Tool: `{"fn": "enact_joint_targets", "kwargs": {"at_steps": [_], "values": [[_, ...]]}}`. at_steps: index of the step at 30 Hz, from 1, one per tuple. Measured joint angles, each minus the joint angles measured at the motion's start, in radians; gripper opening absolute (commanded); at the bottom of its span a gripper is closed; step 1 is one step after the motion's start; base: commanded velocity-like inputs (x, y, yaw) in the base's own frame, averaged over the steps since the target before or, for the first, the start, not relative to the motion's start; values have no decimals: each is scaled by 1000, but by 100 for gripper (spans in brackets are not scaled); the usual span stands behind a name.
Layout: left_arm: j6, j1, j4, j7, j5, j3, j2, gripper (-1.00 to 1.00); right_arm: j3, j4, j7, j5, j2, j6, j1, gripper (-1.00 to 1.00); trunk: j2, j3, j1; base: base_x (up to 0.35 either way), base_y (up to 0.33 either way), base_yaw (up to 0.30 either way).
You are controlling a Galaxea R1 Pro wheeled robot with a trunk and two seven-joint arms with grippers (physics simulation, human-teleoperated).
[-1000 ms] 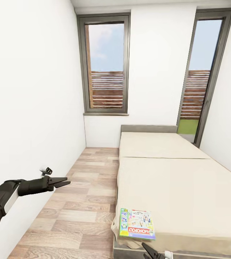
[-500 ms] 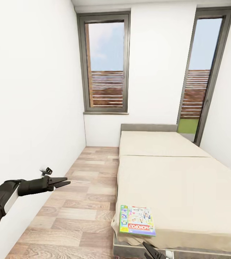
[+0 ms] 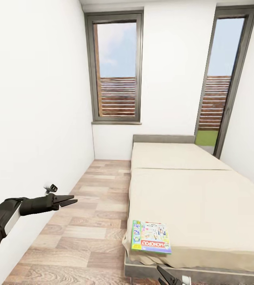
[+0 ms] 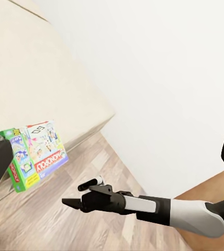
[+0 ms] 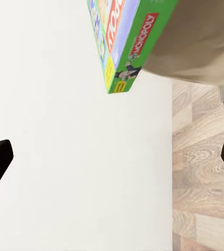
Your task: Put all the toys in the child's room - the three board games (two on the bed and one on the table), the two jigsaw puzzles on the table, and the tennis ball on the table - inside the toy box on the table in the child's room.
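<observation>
Your view has tipped down a touch, yet the Monopoly box (image 3: 151, 237) lies ungrabbed on the bed (image 3: 206, 206), left gripper (image 3: 69, 201) nearly closed and empty, right gripper (image 3: 167, 277) spread wide.

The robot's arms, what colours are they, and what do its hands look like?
The left arm is black and chunky near the hand, with white round shells farther back. Its left gripper is black, with two thin pointed fingers like a beak. The right gripper has the same black pointed fingers, and a white piece shows beside it.
</observation>
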Motion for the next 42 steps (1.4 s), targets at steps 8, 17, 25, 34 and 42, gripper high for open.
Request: {"fn": "enact_joint_targets", "kwargs": {"at_steps": [8,17,25,34,42], "values": [[0,0,-2,0,0,0,0,100,0,0,6,0,0,1,0,100,-56,-25,31,0,0,0],[8,8,-89,0,1,-6,7,100,0,0,47,0,1,1,0,100,-77,-35,42,0,0,0],[13,13,-136,0,2,-9,8,100,0,0,75,-1,1,1,0,100,-77,-35,42,0,0,0],[14,15,-158,-1,2,-11,5,100,1,-2,81,-6,3,12,-1,100,-133,-60,73,0,0,0],[15,15,-161,-1,2,-12,3,100,-2,-9,81,-57,18,96,-9,100,-133,-60,73,0,0,0]]}}
